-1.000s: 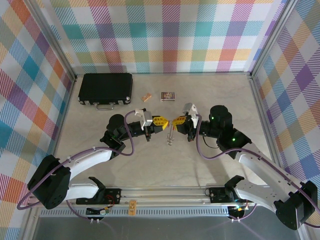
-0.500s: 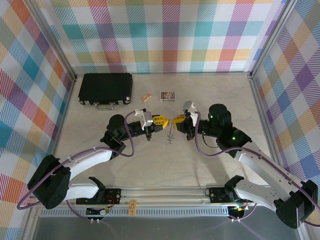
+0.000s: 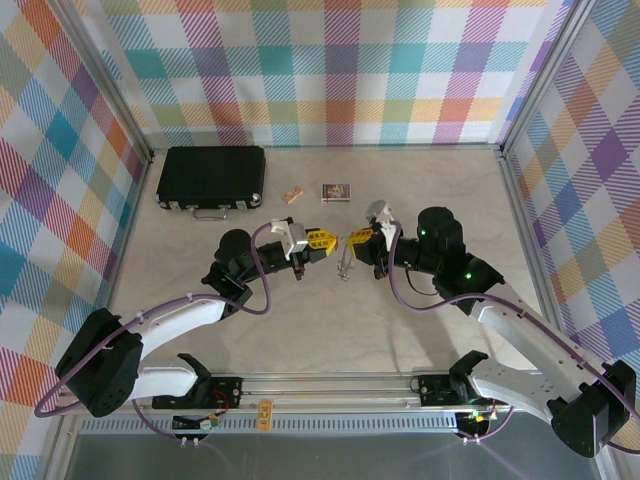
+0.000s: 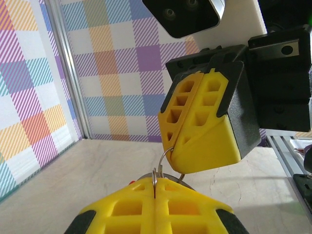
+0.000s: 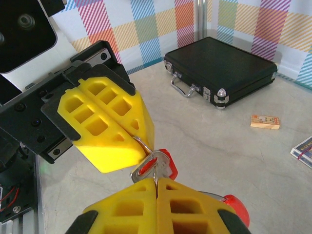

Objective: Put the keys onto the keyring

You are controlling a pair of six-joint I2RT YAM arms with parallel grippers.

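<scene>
Walls (image 3: 330, 70): pastel multicolour plaid. Table (image 3: 300, 330): beige, marbled. Case (image 3: 211, 177): black. Yellow: left gripper (image 3: 331, 241), right gripper (image 3: 349, 238). Red-headed keys (image 5: 166, 163); grey keyring (image 5: 142, 144).

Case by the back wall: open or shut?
Shut: the case lies flat with its lid down on the base, no gap along the handle edge.

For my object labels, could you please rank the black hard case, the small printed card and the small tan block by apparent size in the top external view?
1. black hard case, by far the largest
2. small printed card
3. small tan block, only slightly smaller than the card
</scene>
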